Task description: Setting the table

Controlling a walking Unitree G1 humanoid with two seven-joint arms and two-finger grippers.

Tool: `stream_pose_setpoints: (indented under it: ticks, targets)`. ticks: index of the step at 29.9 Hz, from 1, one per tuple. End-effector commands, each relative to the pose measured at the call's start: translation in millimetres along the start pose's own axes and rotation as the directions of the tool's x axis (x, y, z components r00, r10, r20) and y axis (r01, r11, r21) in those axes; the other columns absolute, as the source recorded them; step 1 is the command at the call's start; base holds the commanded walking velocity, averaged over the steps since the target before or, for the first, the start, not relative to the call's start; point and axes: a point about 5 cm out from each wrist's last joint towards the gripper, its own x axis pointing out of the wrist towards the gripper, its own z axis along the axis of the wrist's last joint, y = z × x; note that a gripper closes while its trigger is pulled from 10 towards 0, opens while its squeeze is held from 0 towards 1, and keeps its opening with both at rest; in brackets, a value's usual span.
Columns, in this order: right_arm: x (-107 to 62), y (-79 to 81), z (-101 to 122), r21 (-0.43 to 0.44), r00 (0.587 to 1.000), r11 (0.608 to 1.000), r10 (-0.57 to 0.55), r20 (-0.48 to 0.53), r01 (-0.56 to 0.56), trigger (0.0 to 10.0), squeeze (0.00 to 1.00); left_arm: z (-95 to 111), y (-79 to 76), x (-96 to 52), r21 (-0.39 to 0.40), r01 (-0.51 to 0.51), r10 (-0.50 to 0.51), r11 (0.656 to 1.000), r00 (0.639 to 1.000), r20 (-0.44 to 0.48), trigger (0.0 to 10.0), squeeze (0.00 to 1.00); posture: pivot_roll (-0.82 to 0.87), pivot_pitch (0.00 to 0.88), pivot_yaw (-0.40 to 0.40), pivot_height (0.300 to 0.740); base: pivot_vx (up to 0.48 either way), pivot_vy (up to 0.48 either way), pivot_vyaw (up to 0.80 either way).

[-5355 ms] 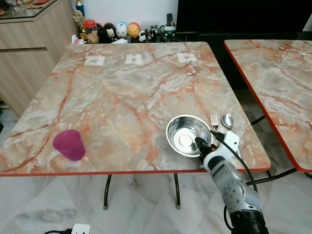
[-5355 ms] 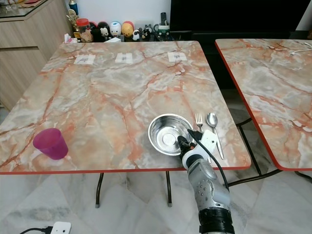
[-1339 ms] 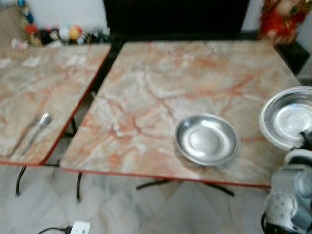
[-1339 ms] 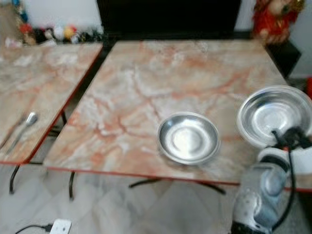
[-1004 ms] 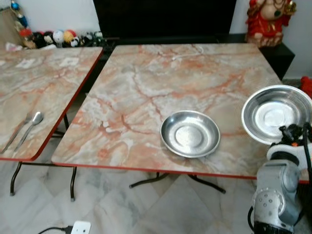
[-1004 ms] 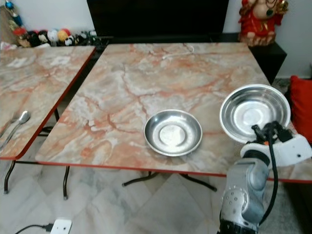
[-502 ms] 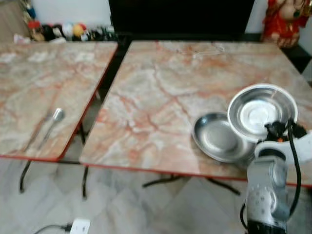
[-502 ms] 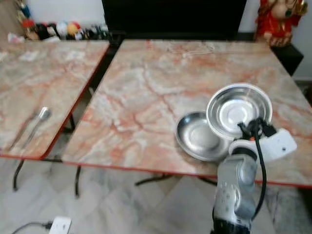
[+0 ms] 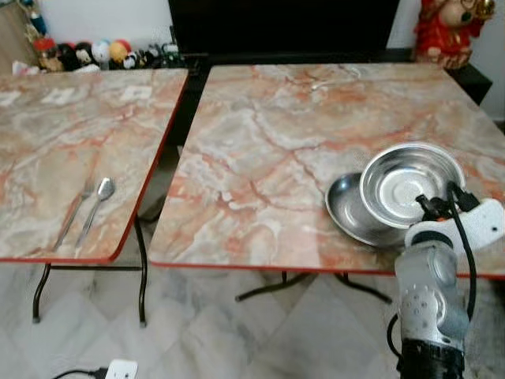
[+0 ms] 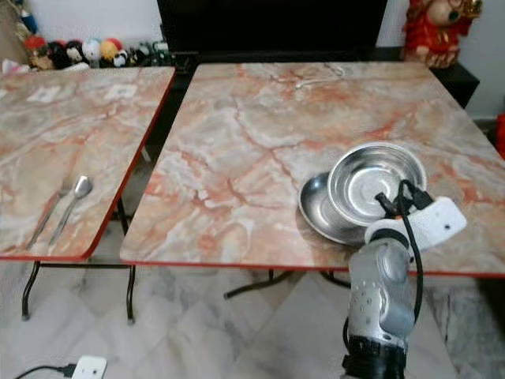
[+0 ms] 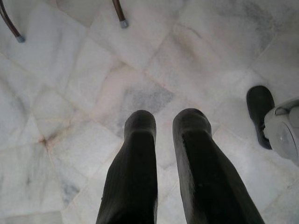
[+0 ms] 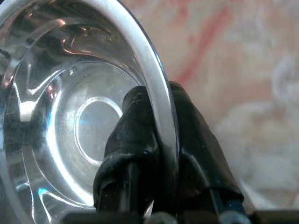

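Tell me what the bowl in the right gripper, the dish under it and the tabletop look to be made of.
Bowl: polished metal, likely stainless steel, with mirror-like reflections; the right gripper pinches its thin rim.
Dish: the same silvery metal, slightly duller sheen.
Tabletop: glossy marble-look surface with orange veining and a thin red edge; real stone or printed laminate cannot be told.

No readable text, labels, brands or nos. anywhere. White paper slips (image 9: 136,92) on the left table (image 9: 47,158) look blank or too small to read. Figurines (image 9: 102,52) at the back: no lettering legible.
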Motion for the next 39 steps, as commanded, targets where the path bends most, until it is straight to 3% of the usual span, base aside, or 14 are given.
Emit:
stream_pose_setpoints:
  ticks: [1,9,14,18,34,35,36,37,38,39]
  targets:
    - [2.2,9.5,-2.0,0.033,0.999,0.999,0.011,-0.049,-0.009,10.0,0.00,-7.5,2.1,-2.0,-0.009,0.000,0.000,1.000,1.000,-0.029,10.0,0.00,-0.11,0.069,0.052,0.740,0.000,0.000,0.00]
    - [10.3,20.1,-8.6,0.076,0.991,0.997,0.028,-0.128,-0.018,10.0,0.00,-3.7,-2.2,-0.4,-0.002,0.004,-0.004,1.000,1.000,-0.025,10.0,0.00,-0.11,0.074,0.059,0.740,0.000,0.000,0.00]
    - [13.6,21.6,-16.0,0.030,0.987,1.000,0.000,-0.159,0.005,10.0,0.00,-2.9,-4.5,0.1,0.001,0.006,-0.006,1.000,1.000,-0.026,10.0,0.00,-0.11,0.077,0.062,0.740,0.000,0.000,0.00]
    - [15.5,24.1,-22.7,0.044,0.980,0.999,0.017,-0.198,-0.009,10.0,0.00,-2.4,-4.7,0.3,0.003,0.006,-0.006,1.000,1.000,-0.026,10.0,0.00,-0.11,0.076,0.065,0.740,0.000,0.000,0.00]
    - [28.3,22.1,-21.5,0.032,0.985,0.997,-0.059,-0.162,0.065,10.0,0.00,0.8,-2.2,1.0,-0.002,0.003,-0.003,1.000,1.000,-0.014,10.0,0.00,-0.09,0.077,0.066,0.740,0.000,0.000,0.00]
    - [28.7,22.0,-22.3,0.029,0.984,0.997,-0.065,-0.165,0.071,10.0,0.02,0.8,-1.5,1.0,-0.002,0.002,-0.002,1.000,1.000,-0.013,10.0,0.00,-0.09,0.077,0.067,0.740,0.000,0.000,0.00]
    - [28.9,21.9,-22.7,0.027,0.984,0.997,-0.067,-0.165,0.072,10.0,0.17,0.8,-1.3,1.0,-0.002,0.001,-0.001,1.000,1.000,-0.013,10.0,0.00,-0.09,0.078,0.066,0.740,0.000,0.000,0.00]
    - [28.9,21.9,-22.7,0.027,0.984,0.997,-0.067,-0.165,0.072,10.0,0.17,0.8,-1.3,1.0,-0.002,0.001,-0.001,1.000,1.000,-0.013,10.0,0.00,-0.09,0.078,0.066,0.740,0.000,0.000,0.00]
    - [28.9,21.4,-23.5,0.025,0.984,0.996,-0.077,-0.163,0.082,10.0,0.38,0.6,-0.9,0.9,-0.003,0.000,0.000,1.000,1.000,-0.013,10.0,0.00,-0.09,0.078,0.067,0.740,0.000,0.000,0.00]
    - [28.9,21.1,-24.2,0.023,0.983,0.996,-0.081,-0.163,0.086,10.0,0.38,0.4,-0.7,0.8,-0.003,-0.001,0.001,1.000,1.000,-0.013,10.0,0.00,-0.09,0.078,0.067,0.740,0.000,0.000,0.00]
